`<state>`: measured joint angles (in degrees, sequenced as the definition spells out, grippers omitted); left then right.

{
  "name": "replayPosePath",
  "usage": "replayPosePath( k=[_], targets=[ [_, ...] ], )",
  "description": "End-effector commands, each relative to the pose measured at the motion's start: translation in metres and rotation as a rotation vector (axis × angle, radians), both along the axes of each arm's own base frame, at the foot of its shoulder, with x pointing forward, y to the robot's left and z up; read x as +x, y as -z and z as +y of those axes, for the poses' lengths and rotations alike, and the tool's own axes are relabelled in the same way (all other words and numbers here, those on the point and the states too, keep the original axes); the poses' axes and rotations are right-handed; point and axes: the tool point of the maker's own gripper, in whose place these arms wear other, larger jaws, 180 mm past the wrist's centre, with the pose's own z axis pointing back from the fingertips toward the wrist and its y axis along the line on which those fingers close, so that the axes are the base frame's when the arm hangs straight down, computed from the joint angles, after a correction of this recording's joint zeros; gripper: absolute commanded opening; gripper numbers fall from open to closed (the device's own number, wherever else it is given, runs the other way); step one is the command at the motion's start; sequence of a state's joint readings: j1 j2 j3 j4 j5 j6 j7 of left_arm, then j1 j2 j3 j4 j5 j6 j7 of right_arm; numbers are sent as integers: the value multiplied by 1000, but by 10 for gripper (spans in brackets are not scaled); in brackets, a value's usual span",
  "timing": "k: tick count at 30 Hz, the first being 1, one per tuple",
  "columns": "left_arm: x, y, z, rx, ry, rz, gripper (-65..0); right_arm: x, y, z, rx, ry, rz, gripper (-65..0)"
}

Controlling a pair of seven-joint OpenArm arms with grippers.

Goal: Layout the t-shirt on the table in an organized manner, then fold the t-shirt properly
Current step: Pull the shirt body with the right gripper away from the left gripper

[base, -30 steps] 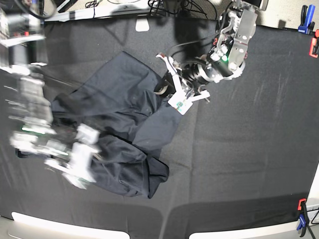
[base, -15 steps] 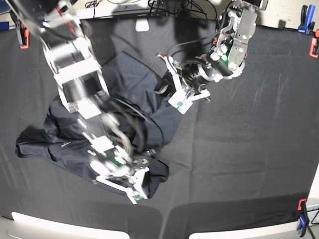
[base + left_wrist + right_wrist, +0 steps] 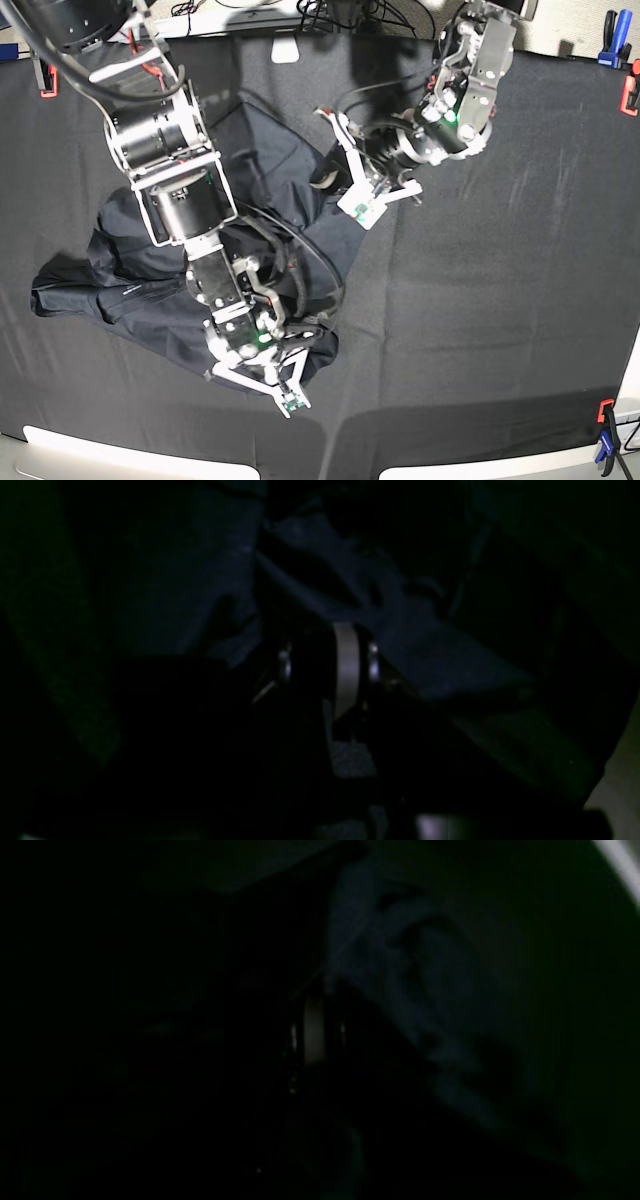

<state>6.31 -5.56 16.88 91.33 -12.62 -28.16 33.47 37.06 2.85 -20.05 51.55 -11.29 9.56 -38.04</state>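
Observation:
The dark t-shirt (image 3: 105, 262) lies crumpled on the left half of the table (image 3: 480, 300). At the shirt's upper right edge my left gripper (image 3: 340, 180) is shut on a raised fold. In the left wrist view its finger (image 3: 345, 665) presses into the navy fabric (image 3: 415, 650). My right arm comes down from the top left across the shirt. Its gripper (image 3: 275, 390) is shut at the lower hem corner. The right wrist view is very dark: fabric (image 3: 425, 990) bunches against a finger (image 3: 314, 1032).
Orange and blue clamps (image 3: 628, 90) sit on the table's right edge, and another (image 3: 605, 430) is at the bottom right corner. A red clamp (image 3: 45, 75) is at the far left. White panels (image 3: 130, 452) line the front edge. Cables lie beyond the back edge.
My right arm swung from the far left over the shirt to its lower hem corner and its gripper shut there. The left arm and its hold stayed still.

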Motion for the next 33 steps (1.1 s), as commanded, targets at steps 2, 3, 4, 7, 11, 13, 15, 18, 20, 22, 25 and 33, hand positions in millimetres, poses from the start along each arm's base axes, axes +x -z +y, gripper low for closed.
replayPosePath(
  k=[2, 3, 4, 7, 11, 13, 15, 18, 20, 22, 25, 33],
  targets=[
    [7, -14, -5, -41, -4, -37, -563, 22, -51, -2, -24, -3, -120, -650],
    [7, -14, -5, -41, -4, -37, -563, 23, -62, -4, -28, 3, -140, -650],
    [7, -14, -5, -41, -4, -38, -563, 24, -75, -8, -35, 11, -160, -650],
    [7, -14, -5, -41, -4, -37, -563, 19, -114, -25, -68, 46, -212, -650],
    [7, -14, -5, -41, -4, -38, -563, -1, -146, -57, -119, 47, -243, -650],
    [7, -14, -5, -41, -4, -38, -563, -15, -153, -78, -207, 18, -232, -650],
    [7, -14, -5, -41, -4, -38, -563, -30, -153, -103, -264, 37, -228, -650],
    [7, -14, -5, -42, -4, -39, -563, -56, -137, -136, -294, 55, -185, -650],
    [8, -16, -5, -47, -6, -43, -563, -76, -130, -159, -323, 84, -165, -650],
    [8, -16, -5, -47, -6, -43, -563, -96, -129, -186, -348, 131, -154, -650],
    [8, -15, -5, -46, -6, -43, -563, -125, -135, -230, -372, 229, -154, -650],
    [8, -16, -5, -47, -6, -43, -559, -194, -131, -322, -337, 430, -84, -650]
  ],
)
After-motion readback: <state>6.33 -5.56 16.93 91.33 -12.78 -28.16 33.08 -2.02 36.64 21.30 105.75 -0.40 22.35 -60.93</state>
